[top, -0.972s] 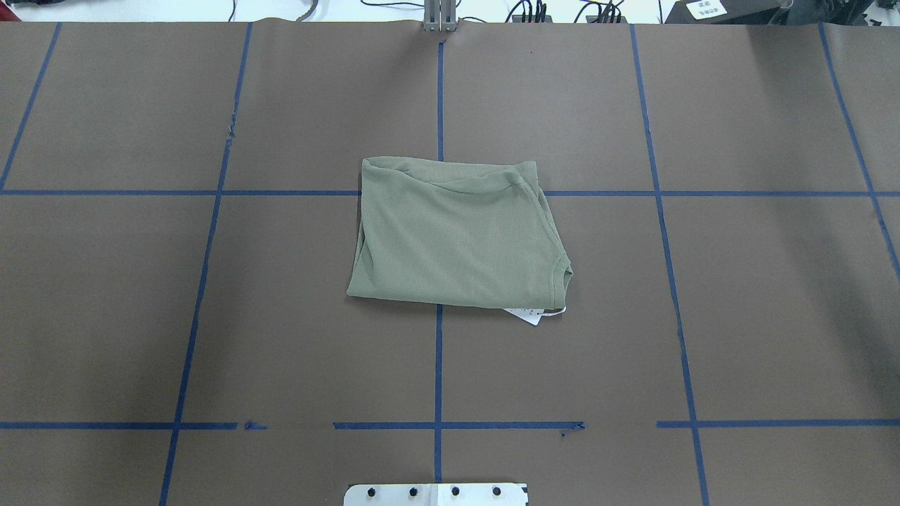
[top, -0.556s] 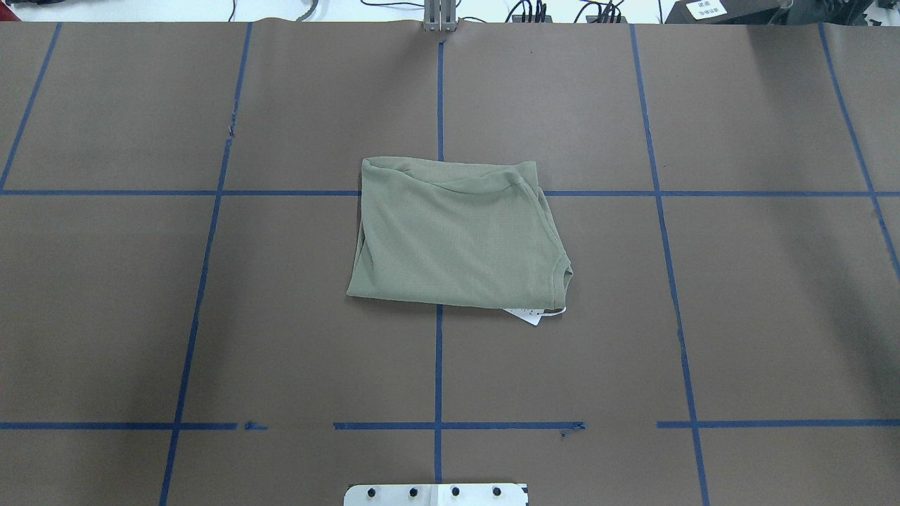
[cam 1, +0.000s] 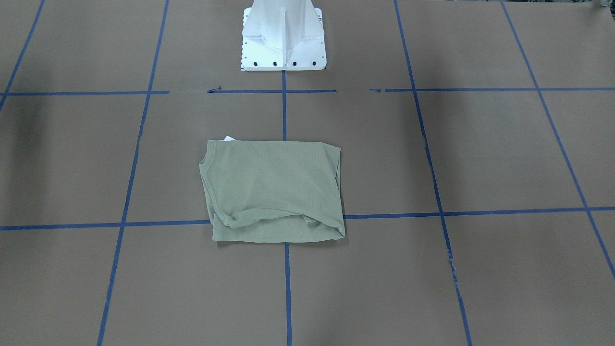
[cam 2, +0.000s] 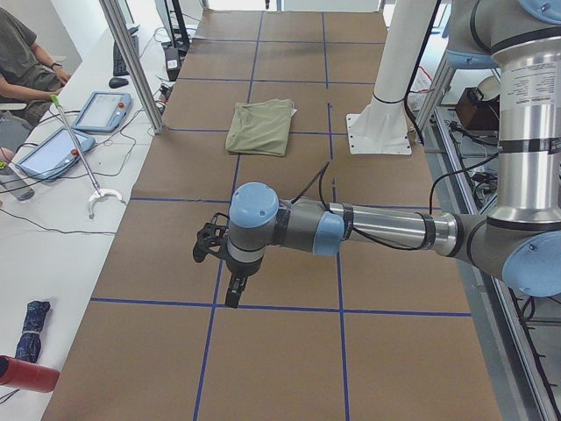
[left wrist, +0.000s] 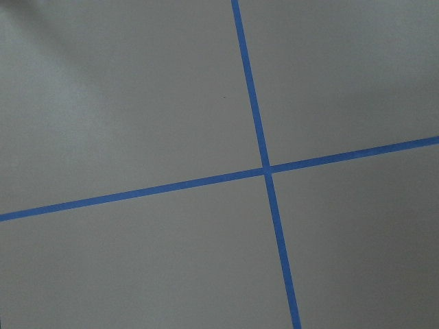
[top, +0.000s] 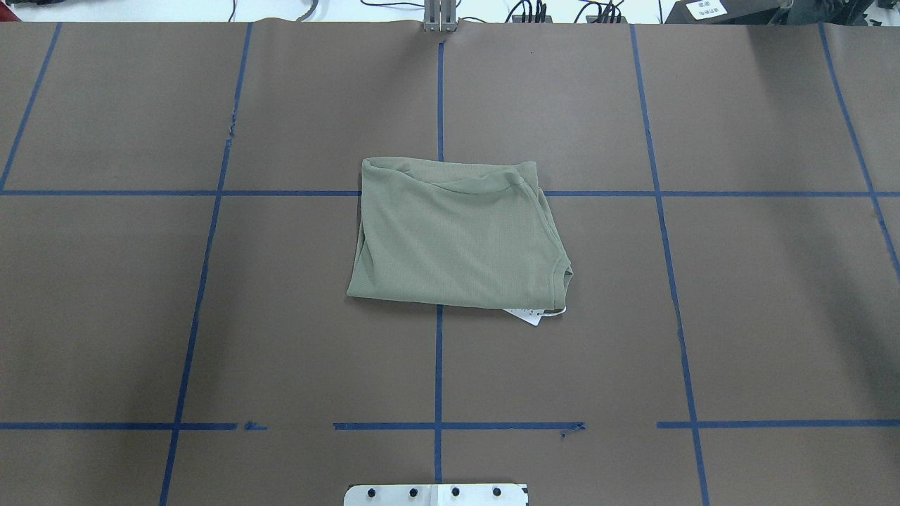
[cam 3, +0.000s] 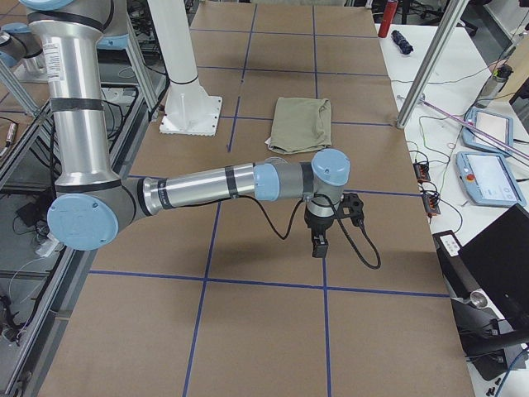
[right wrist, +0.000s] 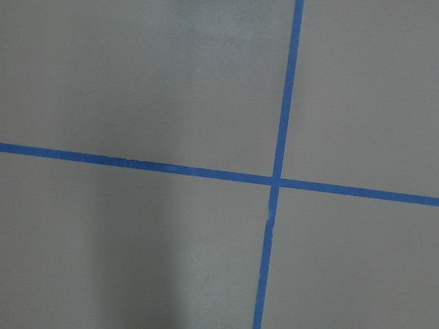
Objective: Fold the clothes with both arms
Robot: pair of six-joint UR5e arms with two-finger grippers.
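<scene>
Since shirt [top: 457, 235] lies as compact folded rectangle, folding looks finished; left gripper [cam 2: 234, 296], right gripper [cam 3: 318, 248] hang well apart from shirt; jaw opening: cannot tell.

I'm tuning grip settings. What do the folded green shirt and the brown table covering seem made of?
The shirt: soft matte knit, perhaps a cotton blend, going by its fine ribbed texture and limp creases. The table covering: matte brown paper or thin sheet; flat, without sheen, marked by blue tape lines.
</scene>
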